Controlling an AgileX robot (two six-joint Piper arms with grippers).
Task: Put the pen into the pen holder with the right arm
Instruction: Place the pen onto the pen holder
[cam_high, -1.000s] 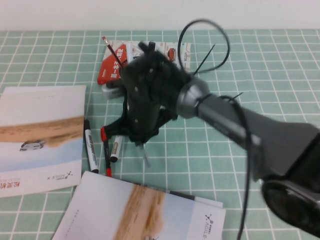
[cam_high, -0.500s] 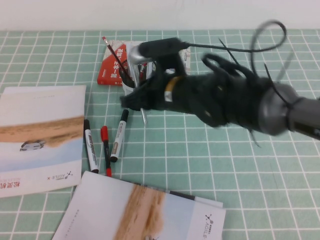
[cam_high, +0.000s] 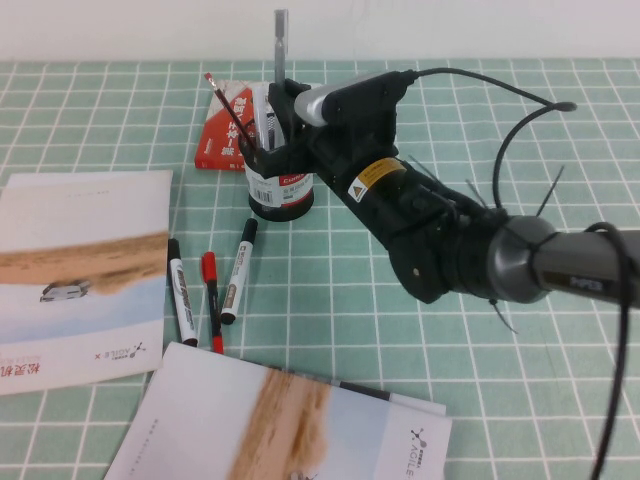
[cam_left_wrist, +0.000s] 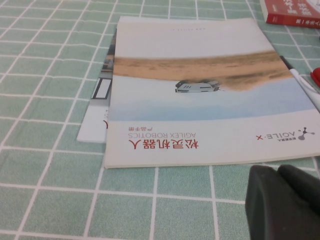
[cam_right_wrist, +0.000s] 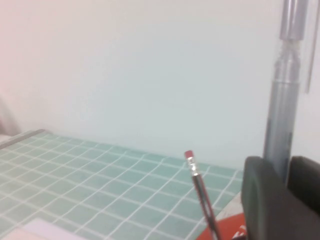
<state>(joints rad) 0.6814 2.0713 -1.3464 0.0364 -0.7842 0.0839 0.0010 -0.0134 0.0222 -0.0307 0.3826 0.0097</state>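
**Pen upright over the holder: where the drop can fail**

I see the right arm (cam_high: 450, 240) reaching across the green grid mat (cam_high: 420, 330) to the pen holder (cam_high: 280, 185), the small black mesh cup with the white label band. The right gripper (cam_high: 285, 105) is directly over the cup, and its two fingers (cam_right_wrist: 265, 200) are pinching the pen (cam_high: 280, 50). The pen stands almost vertical. Its upper part rises well above the gripper against the white wall, but its lower tip is hidden behind the gripper and the rim, so I cannot say if it is already inside the cup.

The first risk, I think, is the red pencil (cam_high: 228, 108) that leans out of the holder with its eraser end up. It is near the gripper, and the wrist view shows it just beside the fingers. If the arm goes lower or turns, it may push the pencil and tip the light cup.

The second risk is the release. If the tip is above the rim and not inside, the pen may hit the edge and fall on the mat, perhaps toward the two black-capped markers (cam_high: 180, 290) and the thin red pen (cam_high: 212, 300) lying there. The red book (cam_high: 222, 135) just behind the cup leaves little room on that side.

The left gripper (cam_left_wrist: 282, 202) is parked low over the mat beside a brochure (cam_left_wrist: 200, 100), well apart from the work. Its fingers look closed together and hold nothing.
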